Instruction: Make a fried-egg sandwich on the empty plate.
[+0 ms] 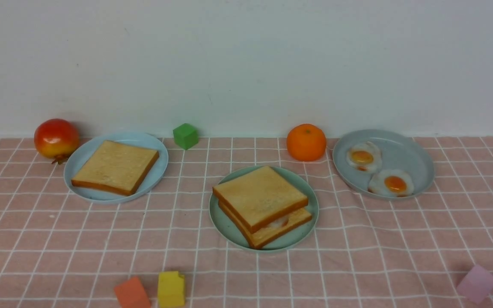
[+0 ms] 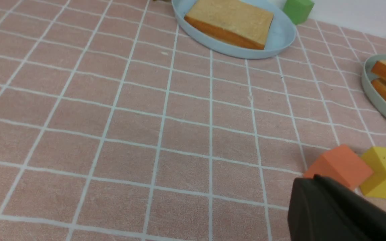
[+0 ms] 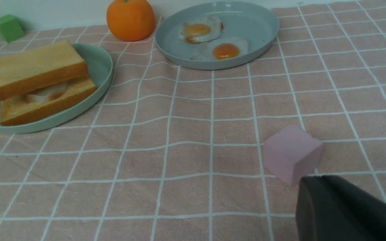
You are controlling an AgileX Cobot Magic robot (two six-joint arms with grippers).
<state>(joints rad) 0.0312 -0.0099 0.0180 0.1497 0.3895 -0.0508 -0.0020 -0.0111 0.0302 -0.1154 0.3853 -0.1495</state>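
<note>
Two golden-brown toast slices [image 1: 260, 197] stacked on round mint-green plate [image 1: 228, 222] at table centre, glossy white fried egg [image 3: 44, 94] peeking between. Sandwich judged assembled. Left tool [image 2: 343, 211] and right tool [image 3: 347, 211] clenched, empty; best kept low at six o'clock, clear of plate.

**Even, soft light; slightly hazy frames**

All three views are bright and evenly lit, with no hard glare. Shadows are short and faint: the orange [image 1: 306, 142] and pomegranate [image 1: 56, 139] cast soft ones. The fried eggs [image 3: 209, 40] show small glossy highlights. The dark gripper [image 2: 343, 214] body at 5 o'clock in each wrist view is blurred.
</note>
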